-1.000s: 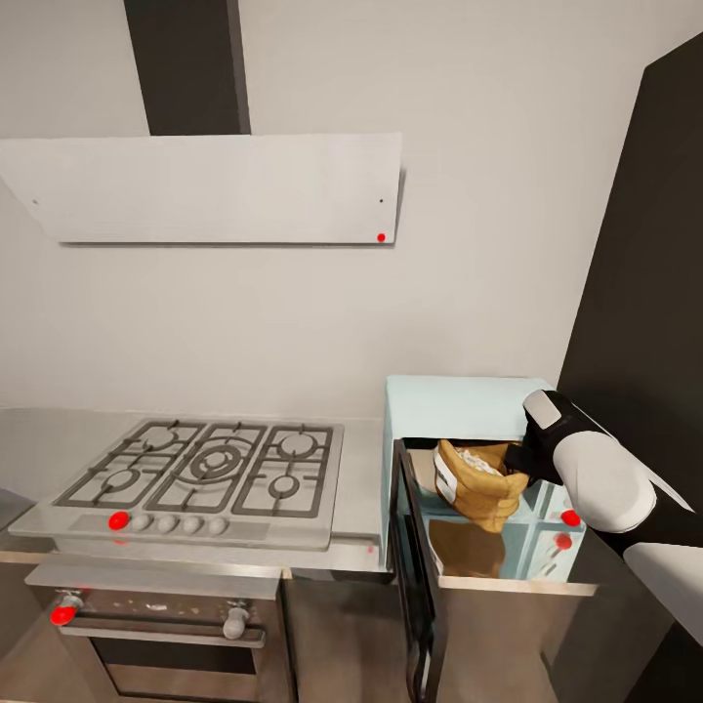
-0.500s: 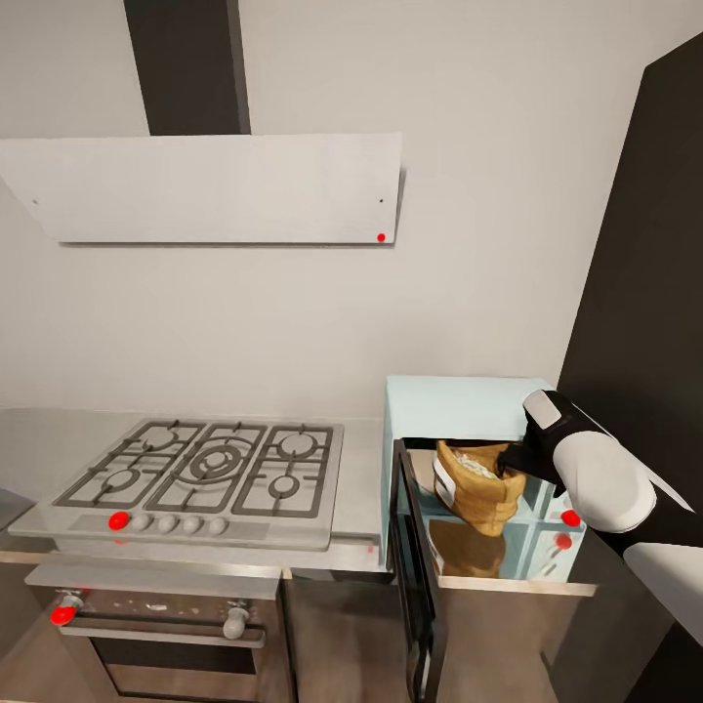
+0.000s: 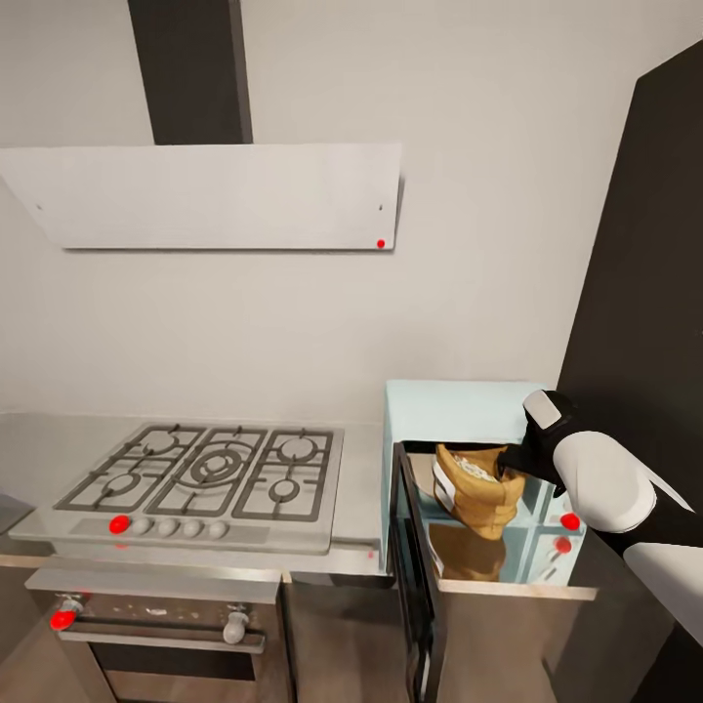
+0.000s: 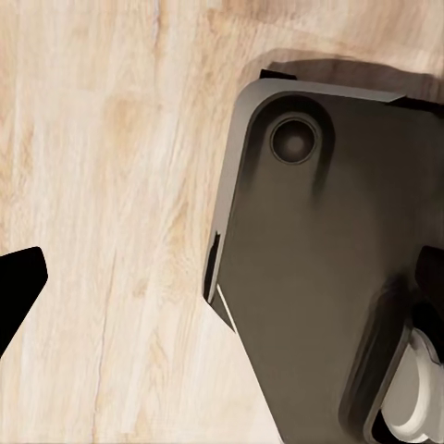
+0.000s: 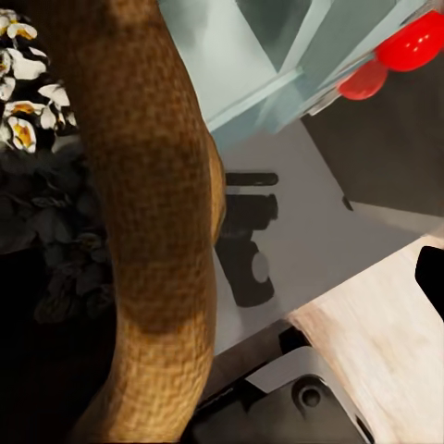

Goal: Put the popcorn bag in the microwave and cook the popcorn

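Popcorn-filled tan cloth sack sits tilted at the mouth of the pale mint-blue boxy microwave, with your right gripper wide open around its thick rolled rim on the right side, past the swung-open dark glass door.

Popcorn bag stayed in nearly the same place in open microwave over the last second, still tilted, rolled rim (white label side) lifted a touch. Right gripper stayed beside it. Whole view dropped slightly: camera tilt, not objects.
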### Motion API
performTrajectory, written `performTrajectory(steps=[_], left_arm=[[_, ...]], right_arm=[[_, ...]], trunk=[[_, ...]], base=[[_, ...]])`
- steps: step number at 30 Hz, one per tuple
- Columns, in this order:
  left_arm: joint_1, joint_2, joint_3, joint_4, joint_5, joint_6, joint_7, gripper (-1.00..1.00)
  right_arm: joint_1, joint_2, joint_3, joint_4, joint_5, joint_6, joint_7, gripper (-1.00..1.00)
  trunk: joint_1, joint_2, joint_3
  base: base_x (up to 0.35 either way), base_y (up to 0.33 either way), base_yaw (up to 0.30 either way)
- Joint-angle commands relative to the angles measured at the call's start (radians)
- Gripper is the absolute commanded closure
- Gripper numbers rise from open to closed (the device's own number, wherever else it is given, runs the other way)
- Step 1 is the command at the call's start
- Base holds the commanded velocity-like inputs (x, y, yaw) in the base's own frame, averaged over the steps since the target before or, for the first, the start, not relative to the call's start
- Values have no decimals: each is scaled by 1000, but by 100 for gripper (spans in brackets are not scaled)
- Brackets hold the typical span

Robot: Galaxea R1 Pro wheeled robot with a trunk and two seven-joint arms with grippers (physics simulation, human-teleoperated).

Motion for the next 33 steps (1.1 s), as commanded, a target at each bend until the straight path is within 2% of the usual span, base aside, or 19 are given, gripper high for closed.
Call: performTrajectory(steps=[1,33], left_arm=[[1,0,3,-2,0,0,0,-100],[1,-1,3,-2,0,0,0,-100]], right_arm=[[0,0,-4,-1,-1,3,-4,-100],[0,0,-5,-1,-1,3,-4,-100]], trunk=[[0,0,2],[0,0,54]], base=[[0,0,0],[0,0,0]])
